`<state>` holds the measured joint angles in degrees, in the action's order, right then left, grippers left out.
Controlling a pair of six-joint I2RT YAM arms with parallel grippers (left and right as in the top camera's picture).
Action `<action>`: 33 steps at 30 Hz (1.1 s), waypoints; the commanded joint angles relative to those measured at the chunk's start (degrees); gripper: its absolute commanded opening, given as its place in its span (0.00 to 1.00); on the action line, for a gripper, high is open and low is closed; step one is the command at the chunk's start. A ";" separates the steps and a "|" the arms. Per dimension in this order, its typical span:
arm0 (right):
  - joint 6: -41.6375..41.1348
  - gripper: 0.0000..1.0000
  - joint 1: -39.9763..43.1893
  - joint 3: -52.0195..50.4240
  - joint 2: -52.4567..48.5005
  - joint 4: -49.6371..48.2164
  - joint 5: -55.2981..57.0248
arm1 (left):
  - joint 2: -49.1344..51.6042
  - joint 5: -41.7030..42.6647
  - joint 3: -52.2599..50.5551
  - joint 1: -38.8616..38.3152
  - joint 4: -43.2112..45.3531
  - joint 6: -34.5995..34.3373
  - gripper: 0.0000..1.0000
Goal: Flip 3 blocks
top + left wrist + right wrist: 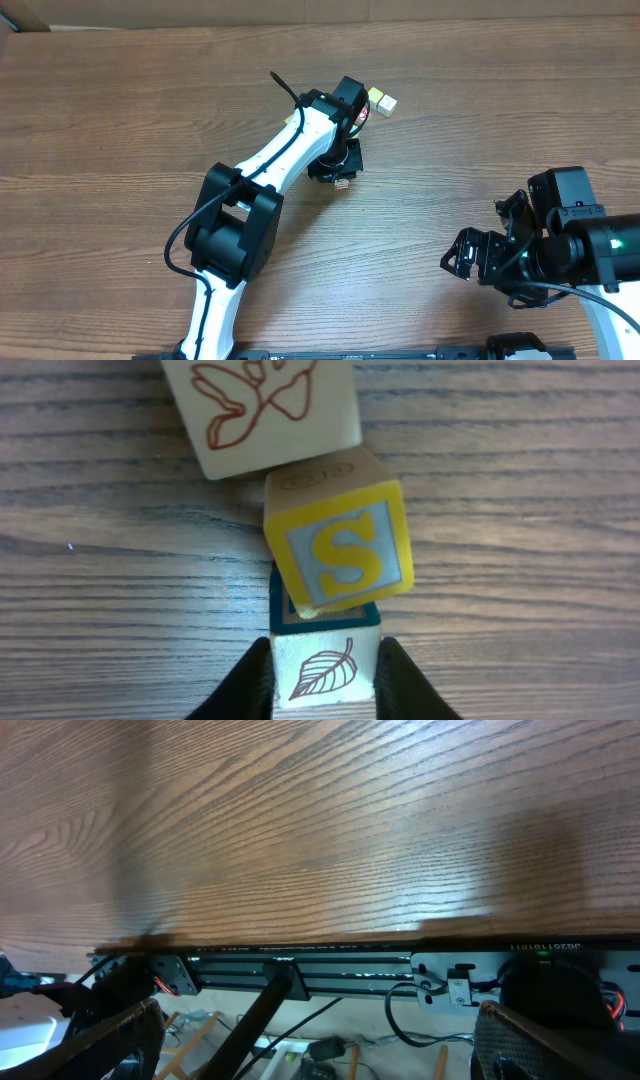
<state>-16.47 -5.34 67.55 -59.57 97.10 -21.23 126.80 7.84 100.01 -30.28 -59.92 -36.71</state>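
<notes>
The leaf block (325,672) is gripped in the left jaws on the desk (520,510), with the S block (340,550) touching it just ahead and the red-outlined block (265,410) beyond, in line; the right jaws are spread wide, empty, well apart.

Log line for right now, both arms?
left gripper: shut on leaf block | S block: just ahead | right gripper: open, empty, at table edge

Brown wood-grain table (120,120); black rail (330,965) along edge.
</notes>
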 commanded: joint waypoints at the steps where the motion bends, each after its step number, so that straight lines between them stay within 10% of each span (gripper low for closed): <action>1: 0.39 1.00 -0.28 1.42 0.48 -0.04 -0.70 | 0.61 -0.96 -0.44 0.37 0.15 0.98 0.10; 33: 0.37 1.00 -0.28 1.40 0.48 -0.98 -0.68 | -9.29 -2.64 0.04 -0.94 -9.70 3.48 0.04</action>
<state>-16.45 -5.34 67.55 -59.57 96.60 -21.23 122.54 7.84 100.22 -30.35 -67.90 -35.38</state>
